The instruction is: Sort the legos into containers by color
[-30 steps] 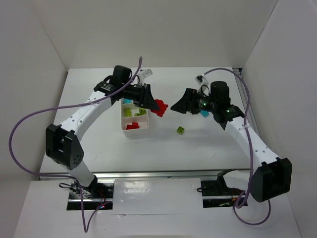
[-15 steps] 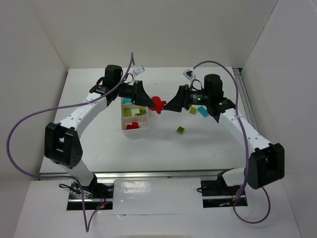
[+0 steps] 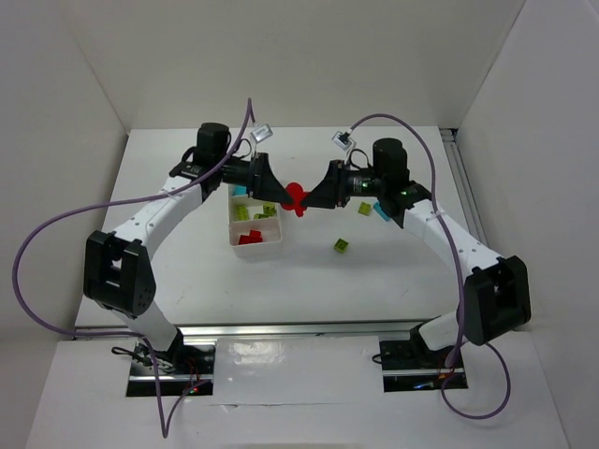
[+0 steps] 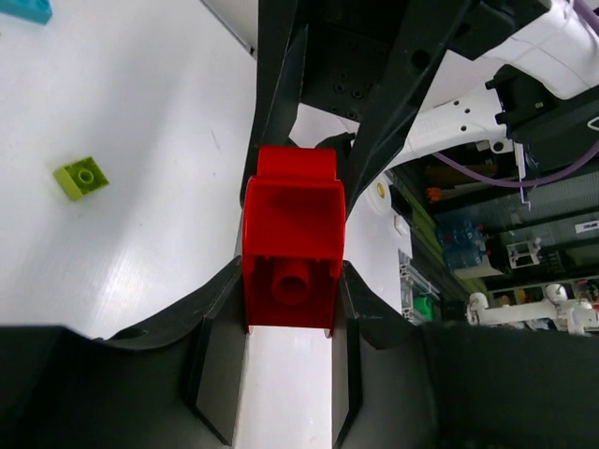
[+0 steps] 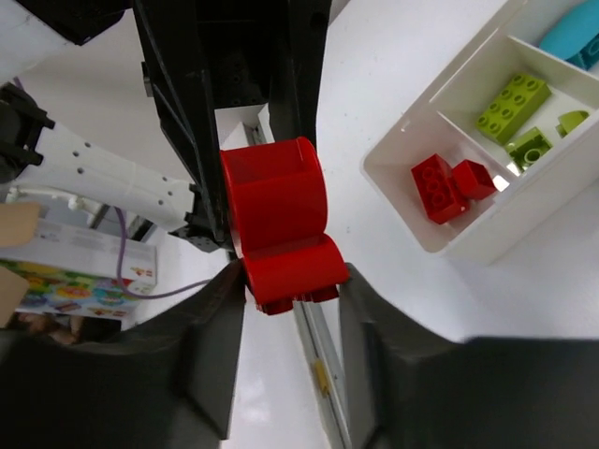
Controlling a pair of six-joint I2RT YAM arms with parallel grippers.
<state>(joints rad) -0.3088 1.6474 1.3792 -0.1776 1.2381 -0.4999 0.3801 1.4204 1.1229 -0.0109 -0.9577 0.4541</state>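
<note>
A red lego [image 3: 297, 196] hangs in the air just right of the white tray [image 3: 257, 254], between my two grippers. The left gripper [image 3: 283, 194] is shut on its left end; in the left wrist view the red lego [image 4: 292, 253] sits clamped between the fingers of the left gripper [image 4: 292, 281]. The right gripper [image 3: 314, 198] has its fingers pressed on the other end of the red lego [image 5: 279, 224], as the right wrist view of that gripper [image 5: 290, 276] shows. The tray's compartments hold red bricks [image 5: 449, 184], yellow-green bricks [image 5: 510, 103] and a cyan brick [image 5: 573, 37].
Loose on the table right of the tray lie a yellow-green brick [image 3: 343, 245], another yellow-green brick [image 3: 364, 208] and a cyan brick [image 3: 382, 210], partly under the right arm. White walls close in the table at the back and sides.
My right gripper has moved left up to the red lego and shut on its free end. The left gripper rose slightly, still holding the lego.
</note>
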